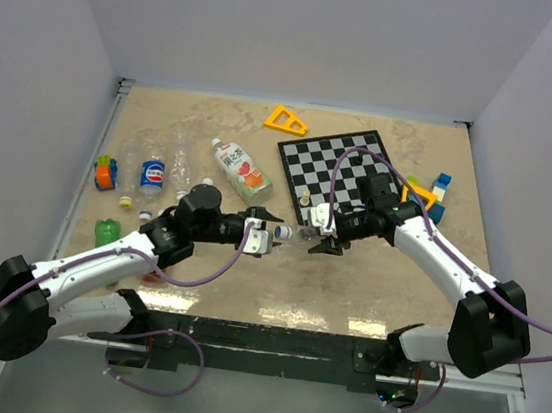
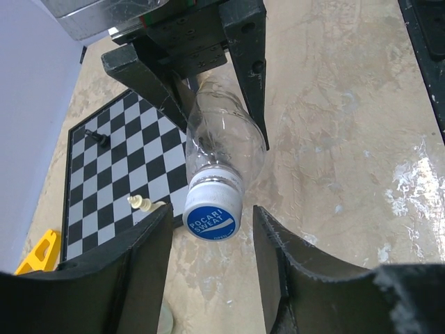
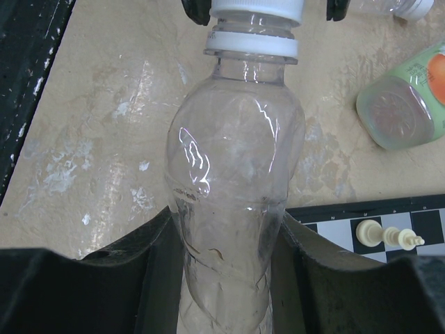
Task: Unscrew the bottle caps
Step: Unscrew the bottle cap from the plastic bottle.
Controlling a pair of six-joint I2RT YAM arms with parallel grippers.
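A clear unlabelled bottle [image 3: 233,160] lies level above the table, held between my two arms. My right gripper [image 3: 226,226] is shut on its body; in the top view that gripper [image 1: 313,235] is at the near edge of the chessboard. The bottle's cap [image 2: 212,213] is white with a blue printed top and points at my left gripper [image 2: 212,221]. The left jaws are open, with the cap between the fingertips [image 2: 158,221] and a gap on each side. In the top view the left gripper [image 1: 268,235] faces the cap [image 1: 283,233].
Several more bottles lie at the back left: a cola-label one [image 1: 152,173], a white-green-orange one [image 1: 240,170], clear ones [image 1: 182,158] and a green one [image 1: 106,233]. A chessboard [image 1: 347,165] with a cream piece [image 2: 142,203] lies right of centre. Toy blocks [image 1: 429,193] are at the right.
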